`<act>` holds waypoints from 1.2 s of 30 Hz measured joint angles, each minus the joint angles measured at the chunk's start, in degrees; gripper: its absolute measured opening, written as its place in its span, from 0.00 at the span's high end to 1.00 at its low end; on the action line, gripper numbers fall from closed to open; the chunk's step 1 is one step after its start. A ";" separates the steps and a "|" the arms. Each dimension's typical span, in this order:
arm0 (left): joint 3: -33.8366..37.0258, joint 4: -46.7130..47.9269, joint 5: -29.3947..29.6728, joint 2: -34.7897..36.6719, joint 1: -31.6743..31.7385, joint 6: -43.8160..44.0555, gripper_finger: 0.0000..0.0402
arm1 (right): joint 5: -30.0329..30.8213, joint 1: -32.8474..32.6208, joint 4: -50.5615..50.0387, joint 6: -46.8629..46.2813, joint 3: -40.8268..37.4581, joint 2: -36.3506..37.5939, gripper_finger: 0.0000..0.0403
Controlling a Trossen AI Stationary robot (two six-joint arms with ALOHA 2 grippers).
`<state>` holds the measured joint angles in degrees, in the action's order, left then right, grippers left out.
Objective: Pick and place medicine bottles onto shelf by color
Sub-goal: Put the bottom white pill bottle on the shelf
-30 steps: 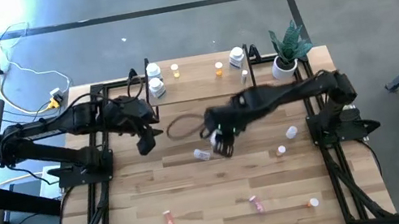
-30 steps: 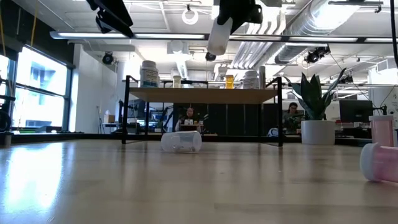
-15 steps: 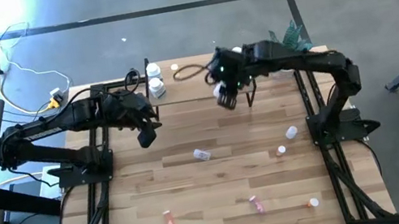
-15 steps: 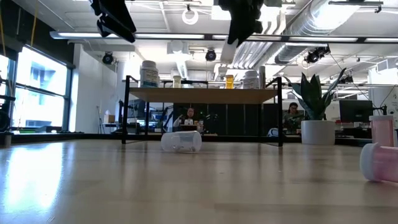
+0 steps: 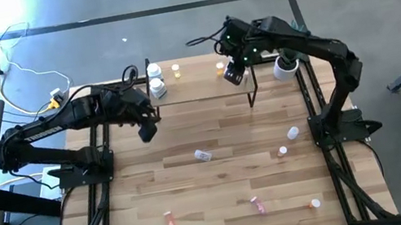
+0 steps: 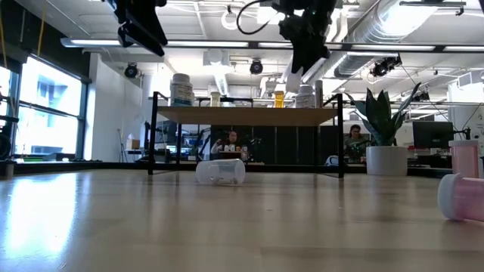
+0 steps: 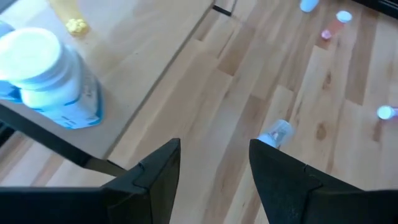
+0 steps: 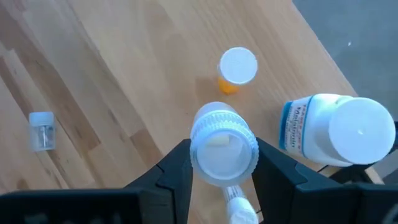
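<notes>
My right gripper (image 5: 235, 73) is over the right part of the light-wood shelf (image 5: 200, 88), shut on a small clear bottle with a white ribbed cap (image 8: 222, 146). In the low view the bottle (image 6: 296, 78) hangs above the shelf top (image 6: 246, 113). Below it, an orange bottle (image 8: 236, 68) and a large white bottle (image 8: 336, 130) stand on the shelf. My left gripper (image 5: 147, 130) is open and empty, above the table in front of the shelf's left end. It also shows in its own wrist view (image 7: 214, 168). My right gripper pinches the small clear bottle between its two fingers (image 8: 177, 168), on opposite sides of the capped end (image 8: 222, 127). The fingers come from above, pointing down. The bottle hangs below them, a little tilted, lifted clear of the shelf.
Two large white bottles (image 5: 156, 80) and a small one (image 5: 176, 70) stand at the shelf's left end. A clear bottle (image 5: 203, 155) lies mid-table, and more small bottles are scattered at the right (image 5: 293, 133) and near the front (image 5: 256, 204). A potted plant (image 5: 285, 67) stands at the far right.
My right gripper has carried the small clear bottle from above mid-table toward the far edge and to the right. It now holds it over the right part of the shelf, still lifted clear.
</notes>
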<state>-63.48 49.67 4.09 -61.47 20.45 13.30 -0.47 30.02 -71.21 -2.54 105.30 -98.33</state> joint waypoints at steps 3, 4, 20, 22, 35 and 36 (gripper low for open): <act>0.00 -0.02 1.20 0.00 0.66 0.02 0.55 | -1.86 0.92 0.05 0.01 0.00 -0.24 0.70; 0.00 -0.02 1.47 0.00 0.85 0.02 0.55 | -2.14 0.94 0.07 0.01 0.00 -0.35 0.70; 0.02 -0.02 1.52 -0.02 1.40 0.22 0.55 | -2.00 -2.08 -4.63 1.51 0.00 -4.24 0.70; 0.02 -0.03 1.52 -0.02 1.40 0.22 0.55 | -0.76 -2.10 -4.63 1.48 0.00 -4.21 0.70; 0.02 -0.02 1.50 -0.02 1.40 1.53 0.55 | 0.49 -2.68 -5.54 1.08 0.00 -5.49 0.70; 0.02 -0.02 1.50 -0.02 1.40 1.53 0.55 | 0.48 -2.78 -5.65 1.06 0.00 -5.57 0.70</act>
<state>-63.46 49.65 5.58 -61.49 21.85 14.83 0.01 27.25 -76.86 -1.48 105.30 -103.90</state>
